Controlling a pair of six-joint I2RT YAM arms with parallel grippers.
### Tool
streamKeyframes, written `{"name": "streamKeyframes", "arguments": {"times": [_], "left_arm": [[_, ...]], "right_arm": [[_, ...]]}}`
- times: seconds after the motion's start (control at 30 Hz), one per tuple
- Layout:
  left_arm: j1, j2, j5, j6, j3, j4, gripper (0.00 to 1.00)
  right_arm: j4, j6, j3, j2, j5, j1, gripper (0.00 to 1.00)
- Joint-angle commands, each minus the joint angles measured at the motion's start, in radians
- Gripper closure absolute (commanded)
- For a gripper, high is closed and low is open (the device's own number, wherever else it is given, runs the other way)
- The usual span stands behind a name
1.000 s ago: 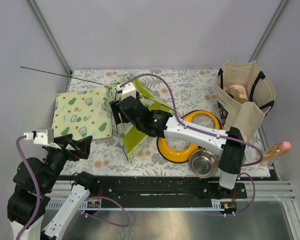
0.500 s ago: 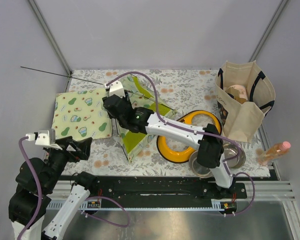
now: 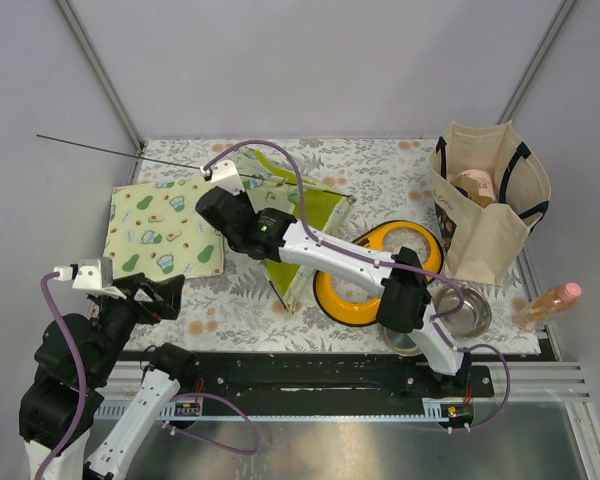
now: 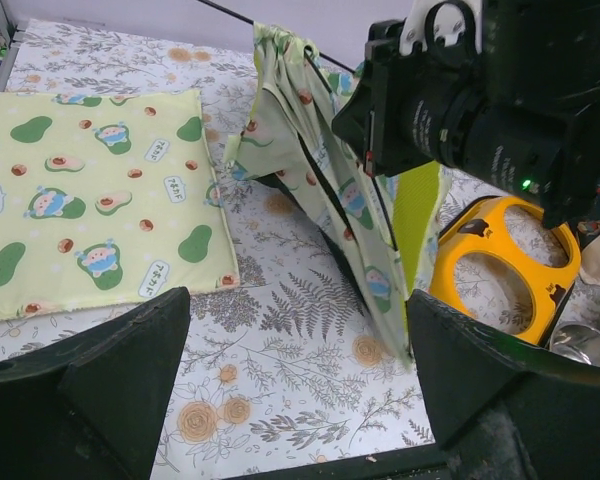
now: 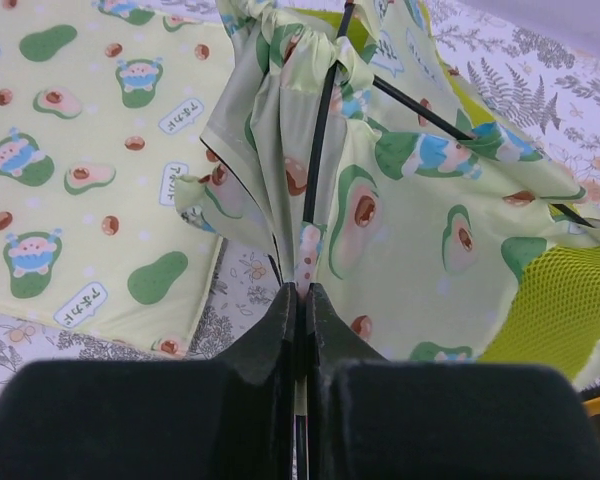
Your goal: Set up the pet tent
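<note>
On the floral tablecloth (image 3: 380, 170), the pet tent (image 3: 310, 205) leans half-raised just right of the mat (image 3: 165, 228). My right gripper (image 5: 300, 292) pinches its black pole (image 5: 322, 150) tight. My left gripper (image 4: 295, 310) gapes empty, nearside of the mat. I judge the shaping unfinished.

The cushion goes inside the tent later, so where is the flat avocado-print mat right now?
In the top view the mat lies flat on the left side of the table, directly left of the pet tent.
</note>
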Motion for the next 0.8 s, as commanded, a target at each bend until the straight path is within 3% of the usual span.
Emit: {"name": "streamKeyframes", "arguments": {"times": [0.0, 0.17, 0.37, 0.67, 0.77], "left_arm": [[-0.002, -0.004, -0.020, 0.016, 0.020, 0.012, 0.07], [0.000, -0.012, -0.005, 0.025, 0.033, 0.004, 0.07], [-0.002, -0.032, 0.103, 0.071, 0.051, 0.002, 0.07], [-0.002, -0.017, 0.135, 0.074, 0.112, 0.004, 0.07], [-0.002, -0.003, 0.153, 0.068, 0.132, 0.004, 0.07]], "right_arm": [[0.029, -0.075, 0.124, -0.034, 0.013, 0.013, 1.00], [0.093, -0.199, 0.127, -0.118, -0.014, 0.013, 1.00], [0.213, -0.442, -0.039, -0.261, -0.120, 0.009, 1.00], [0.374, -0.490, -0.494, -0.543, -0.223, -0.050, 1.00], [0.488, -0.558, -0.669, -0.636, -0.367, -0.112, 1.00]]}}
